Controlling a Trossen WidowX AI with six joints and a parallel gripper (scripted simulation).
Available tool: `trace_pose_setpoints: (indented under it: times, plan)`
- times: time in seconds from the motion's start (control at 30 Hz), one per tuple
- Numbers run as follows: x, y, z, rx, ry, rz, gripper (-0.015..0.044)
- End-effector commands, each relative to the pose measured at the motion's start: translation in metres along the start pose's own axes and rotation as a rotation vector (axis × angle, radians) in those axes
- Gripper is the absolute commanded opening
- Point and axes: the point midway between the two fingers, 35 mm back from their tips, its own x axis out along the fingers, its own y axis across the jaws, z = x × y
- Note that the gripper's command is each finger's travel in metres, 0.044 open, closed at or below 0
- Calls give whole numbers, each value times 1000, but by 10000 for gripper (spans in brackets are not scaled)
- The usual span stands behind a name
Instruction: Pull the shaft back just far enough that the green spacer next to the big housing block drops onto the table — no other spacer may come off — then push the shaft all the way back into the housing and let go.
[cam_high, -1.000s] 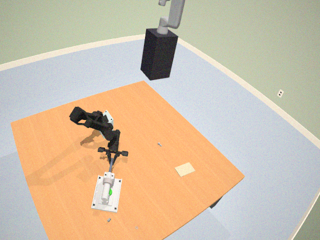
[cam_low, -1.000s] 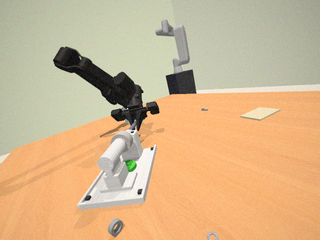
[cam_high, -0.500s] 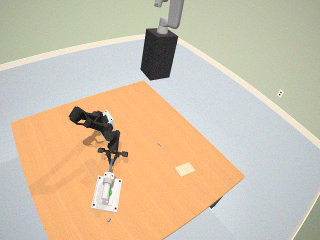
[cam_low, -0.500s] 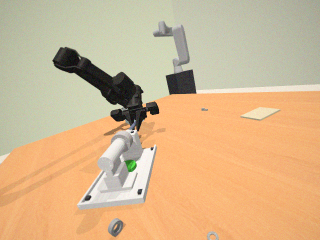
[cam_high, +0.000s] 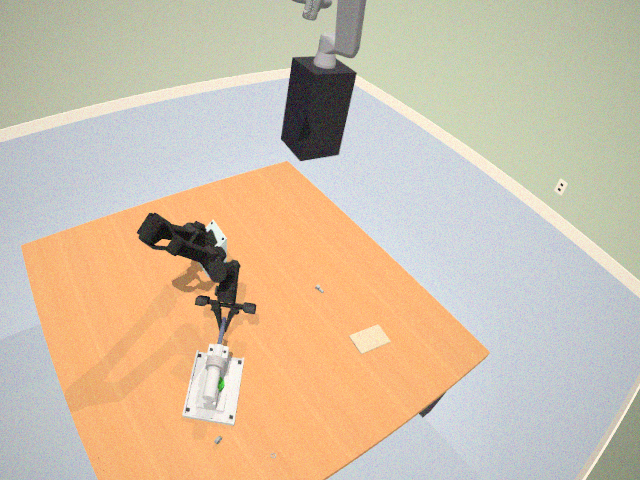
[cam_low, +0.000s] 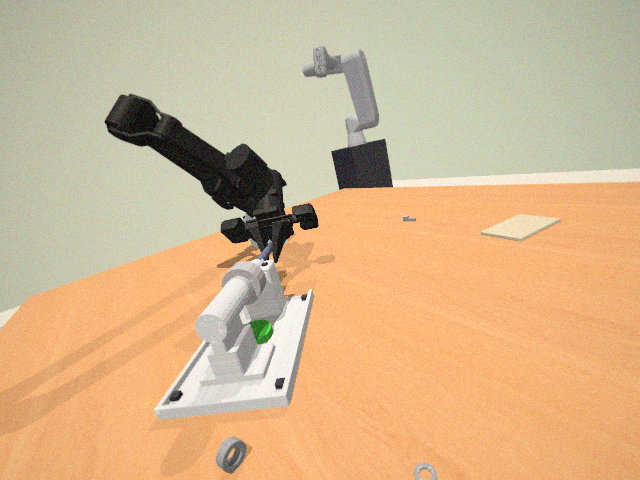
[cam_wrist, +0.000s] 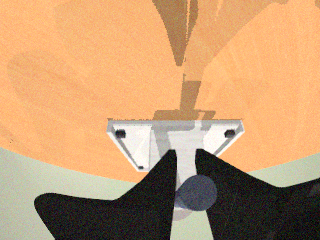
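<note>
The blue-grey shaft (cam_high: 221, 338) (cam_low: 265, 251) (cam_wrist: 200, 192) sticks out of the white upright block (cam_high: 218, 350) (cam_low: 269, 295) on the arm's side. My gripper (cam_high: 223, 328) (cam_low: 272, 257) (cam_wrist: 184, 155) is shut on the shaft's outer part, a short way from the block. A pale ring (cam_high: 217, 362) (cam_low: 237, 276) and a thick white cylinder (cam_high: 210, 384) (cam_low: 227, 307) stand in line beyond the block, above the white base plate (cam_high: 231, 400) (cam_low: 292, 343) (cam_wrist: 140, 145). The green spacer (cam_high: 221, 384) (cam_low: 262, 331) sits low beside the cylinder's support, below the cylinder. Any shaft inside is hidden.
A grey ring (cam_high: 218, 439) (cam_low: 231, 454) and a thinner ring (cam_high: 273, 455) (cam_low: 425, 471) lie beyond the plate. A small grey part (cam_high: 319, 288) (cam_low: 408, 219) and a cream panel (cam_high: 370, 338) (cam_low: 521, 227) lie to the right. Another arm stands on a black pedestal (cam_high: 317, 108) (cam_low: 363, 164).
</note>
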Motion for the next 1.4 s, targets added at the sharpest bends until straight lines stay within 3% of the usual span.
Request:
trace_pose_setpoints:
  times: [0.0,1.37]
  plan:
    - [0,0,0,0,0,0,0]
    - [1,-1,-3,12,8,1,0]
